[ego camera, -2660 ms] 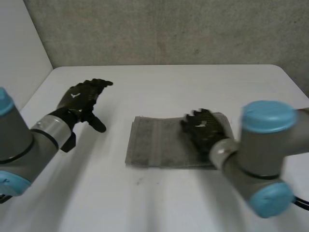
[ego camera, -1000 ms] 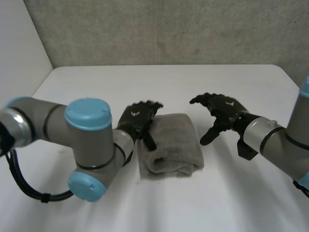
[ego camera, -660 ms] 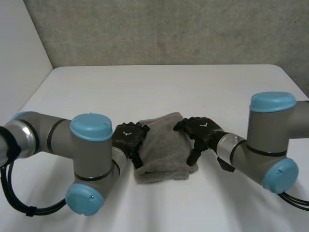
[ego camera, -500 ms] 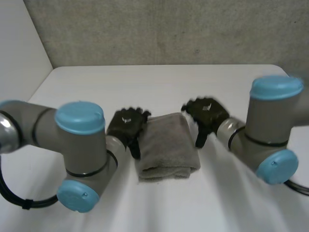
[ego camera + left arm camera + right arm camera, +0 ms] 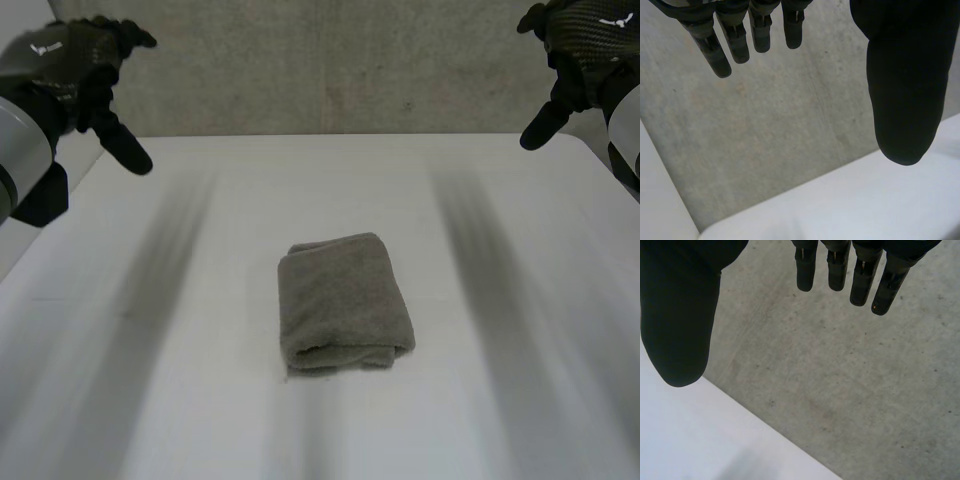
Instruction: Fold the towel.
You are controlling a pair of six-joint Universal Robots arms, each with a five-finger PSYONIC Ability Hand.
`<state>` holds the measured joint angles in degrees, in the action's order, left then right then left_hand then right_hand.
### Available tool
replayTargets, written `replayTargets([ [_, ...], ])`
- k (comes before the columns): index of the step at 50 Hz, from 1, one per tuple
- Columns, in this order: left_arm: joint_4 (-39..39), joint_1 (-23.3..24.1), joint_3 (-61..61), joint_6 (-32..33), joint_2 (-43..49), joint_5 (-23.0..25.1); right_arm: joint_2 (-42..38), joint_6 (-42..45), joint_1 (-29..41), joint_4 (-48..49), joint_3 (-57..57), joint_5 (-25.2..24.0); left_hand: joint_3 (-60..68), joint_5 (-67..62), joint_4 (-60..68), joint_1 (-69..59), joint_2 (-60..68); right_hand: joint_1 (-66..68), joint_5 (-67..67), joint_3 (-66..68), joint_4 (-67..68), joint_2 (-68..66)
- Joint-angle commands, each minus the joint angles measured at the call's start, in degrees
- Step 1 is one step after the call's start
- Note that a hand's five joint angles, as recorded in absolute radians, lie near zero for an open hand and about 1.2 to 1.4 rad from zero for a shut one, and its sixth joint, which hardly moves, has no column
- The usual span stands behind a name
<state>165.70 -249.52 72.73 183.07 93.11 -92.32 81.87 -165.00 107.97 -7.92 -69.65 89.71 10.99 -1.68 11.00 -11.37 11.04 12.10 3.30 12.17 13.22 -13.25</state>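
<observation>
Head view puts the left hand (image 5: pixel 62 62) high above the far left corner of the counter (image 5: pixel 330 180), lifted well clear of the surface, with its thumb angled down and away from the rest of the hand. Left wrist view gives the closer reading: the fingers (image 5: pixel 735 35) hang straight and side by side, the thumb (image 5: pixel 902 85) stands wide apart from them, and the gap between is bare, so the hand is spread and empty, touching neither cloth nor counter. Behind it stands the grey concrete wall (image 5: pixel 790 125), with the counter's far edge below. The right hand (image 5: pixel 590 30) mirrors this above the far right corner, also raised off the surface. In the right wrist view its fingers (image 5: pixel 862 275) point straight out in a row and its thumb (image 5: pixel 680 315) sits far off to the side, nothing between them, so this hand too is spread and empty. The towel (image 5: pixel 343 300) lies alone near the middle of the counter, well apart from both hands. It is folded into a thick, compact bundle. Its long axis runs from the far edge toward the near edge, tilted slightly so that the near end sits a little toward the right edge. The far end is a smooth rounded fold, while the near end shows stacked layers facing the near edge.
</observation>
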Motion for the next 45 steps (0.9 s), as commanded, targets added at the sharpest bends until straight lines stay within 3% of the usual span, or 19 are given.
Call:
replayTargets([
  [1,2.1,0.7,3.3,-0.8,-0.2,0.8,-0.4,0.0,-0.2,-0.6,-0.4,-0.3,-0.4,1.1,-0.5,0.8,-0.5,-2.1,-3.3,-2.2,-3.2,3.3],
  [45,14.7,1.4,9.0,-0.2,-1.1,1.1,-0.1,0.0,0.5,-0.5,-2.7,-2.4,-0.9,1.6,-1.0,1.3,-1.0,-2.1,-3.3,-2.2,-3.2,3.3],
])
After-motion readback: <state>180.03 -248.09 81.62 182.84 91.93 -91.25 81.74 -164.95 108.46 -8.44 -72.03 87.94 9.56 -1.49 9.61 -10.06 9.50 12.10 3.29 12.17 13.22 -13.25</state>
